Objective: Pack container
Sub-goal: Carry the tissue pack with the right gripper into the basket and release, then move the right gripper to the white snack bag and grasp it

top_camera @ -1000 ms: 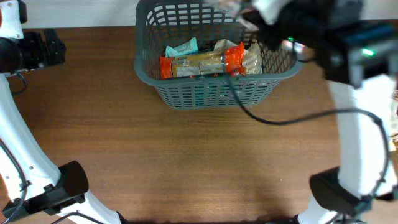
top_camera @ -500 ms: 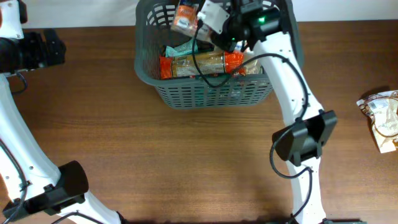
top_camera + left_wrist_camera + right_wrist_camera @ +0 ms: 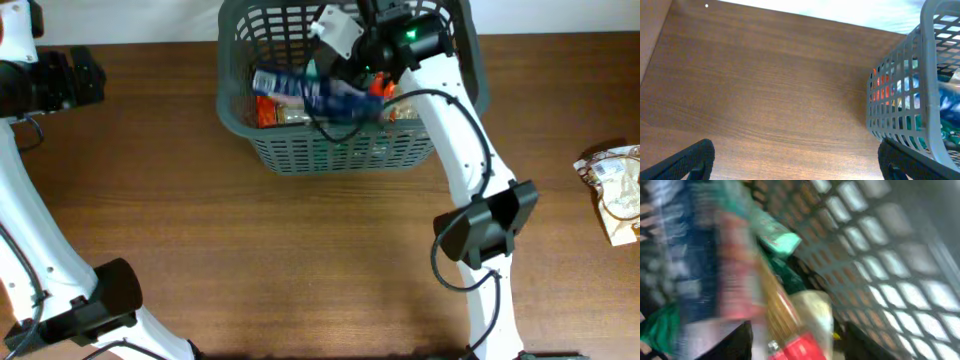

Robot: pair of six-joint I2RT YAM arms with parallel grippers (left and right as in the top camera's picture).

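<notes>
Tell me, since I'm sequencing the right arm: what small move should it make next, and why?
Probably lift the right tool straight up, clear of the container. A blurred blue packet is inside over the other snacks, apart from the tool's spread fingers, so this drop looks done. Another packet waits at the table's right edge.

Blurred blue packet over container

I see a brown wood-grain counter. A grey lattice container stands on it, directly beneath my right fingers and ahead-right of my left fingers. A crinkled snack packet lies well right of the right fingers.
</notes>
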